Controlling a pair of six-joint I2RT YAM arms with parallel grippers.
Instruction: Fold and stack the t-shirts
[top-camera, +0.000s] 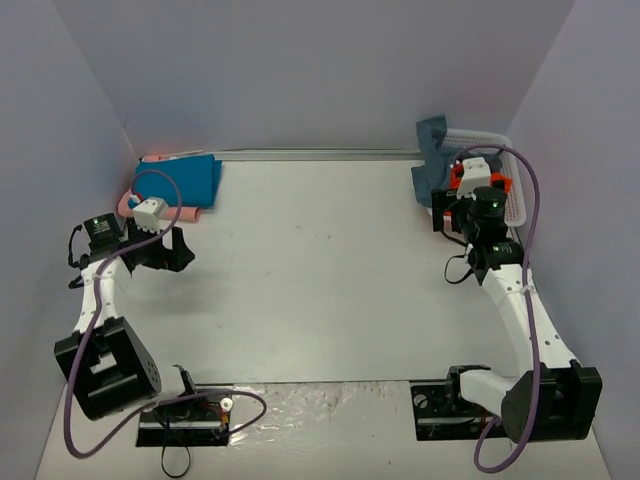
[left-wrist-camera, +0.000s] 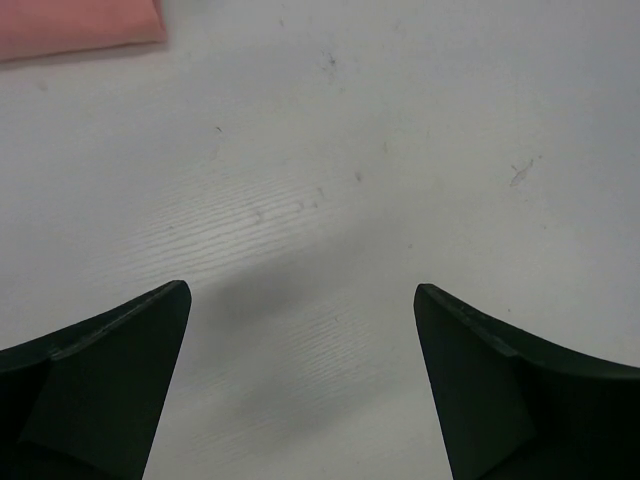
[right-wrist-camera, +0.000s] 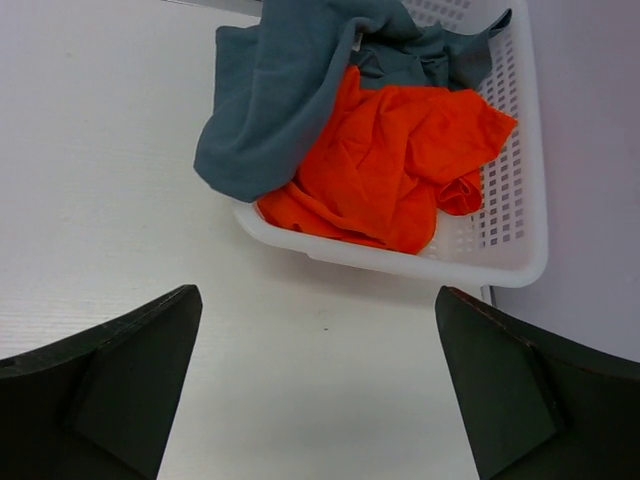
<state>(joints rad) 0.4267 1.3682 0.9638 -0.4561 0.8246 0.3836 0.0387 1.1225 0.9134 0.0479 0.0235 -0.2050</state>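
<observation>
A folded teal-blue shirt (top-camera: 185, 178) lies on a folded pale pink shirt (top-camera: 130, 203) at the far left; the pink shirt's corner shows in the left wrist view (left-wrist-camera: 80, 28). A crumpled orange-red shirt (right-wrist-camera: 385, 160) lies in the white basket (right-wrist-camera: 520, 240), with the slate blue-grey shirt (right-wrist-camera: 275, 95) draped over its left rim. My left gripper (left-wrist-camera: 300, 380) is open and empty over bare table, just near of the stack. My right gripper (right-wrist-camera: 315, 385) is open and empty over the table, just short of the basket's near wall.
The basket (top-camera: 515, 200) stands at the far right corner against the side wall. Grey walls close the table on three sides. A metal strip (top-camera: 320, 153) runs along the far edge. Purple cables loop off both arms.
</observation>
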